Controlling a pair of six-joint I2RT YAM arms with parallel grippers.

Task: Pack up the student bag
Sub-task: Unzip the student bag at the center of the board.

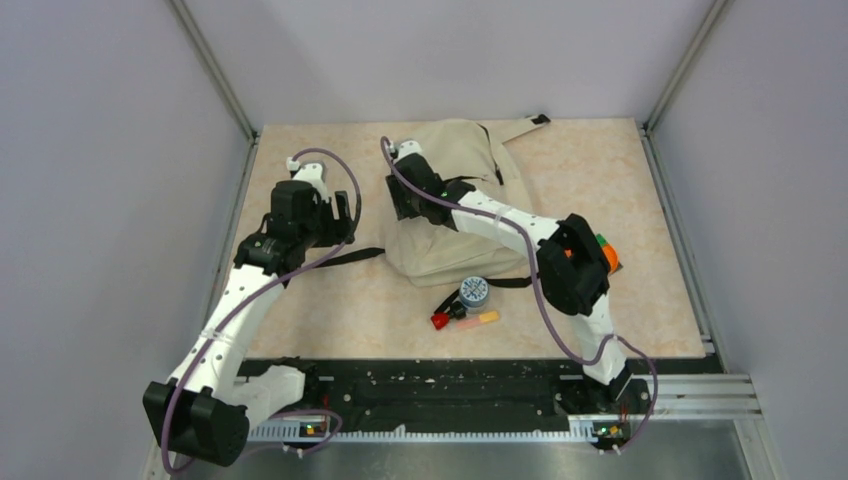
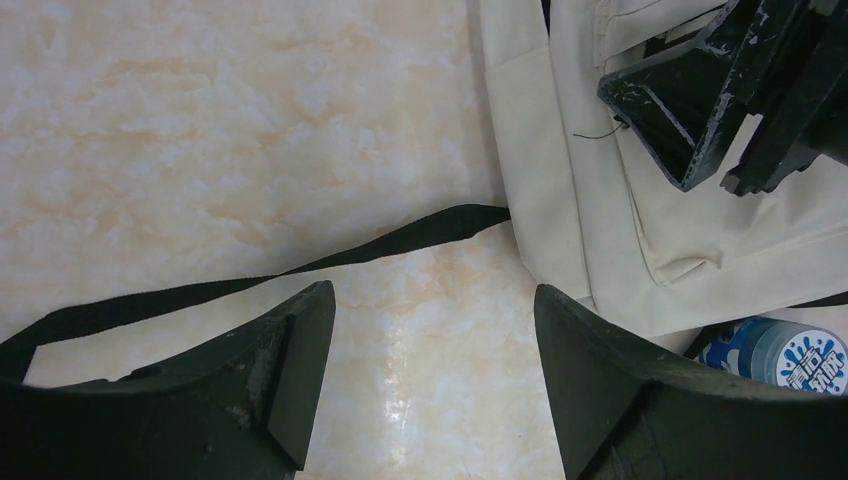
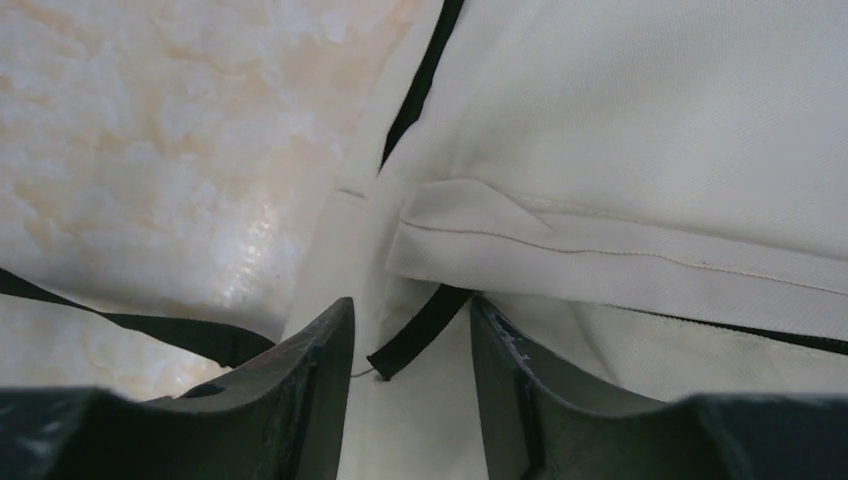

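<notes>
The student bag [image 1: 455,150] lies flat toward 12 o'clock on the worktop [image 1: 620,180]. The items yet to be packed lie loose at its 6 o'clock side, among them a round blue-and-white container [image 1: 474,292] and a red-capped stick [image 1: 440,321].

The right hand [image 3: 411,302] is down on the bag's 9 o'clock edge. Its fingers stand partly apart on either side of a short black tab [image 3: 440,310] that hangs below a folded cream seam. The tab runs slantwise through the gap and the fingers do not appear to pinch it yet. The left hand [image 2: 432,295] hovers wide open and holds nothing, over bare worktop at 9 o'clock of the bag, with a thin black strap [image 2: 300,265] crossing beneath it.

The step in hand looks to be taking hold of that tab to open the bag. To do it well, the right hand should sit low enough that its pads meet the tab itself. Closing on the seam fold just above it would only bunch the soft canvas. Because the tab lies slantwise, a slight wrist turn would square the fingers to it. The pull should then follow the black zipper line rather than lift straight up, since the limp bag would likely rise with the hand. The left hand is well placed to press down the near edge as an anchor, provided it stays clear of the strap.
</notes>
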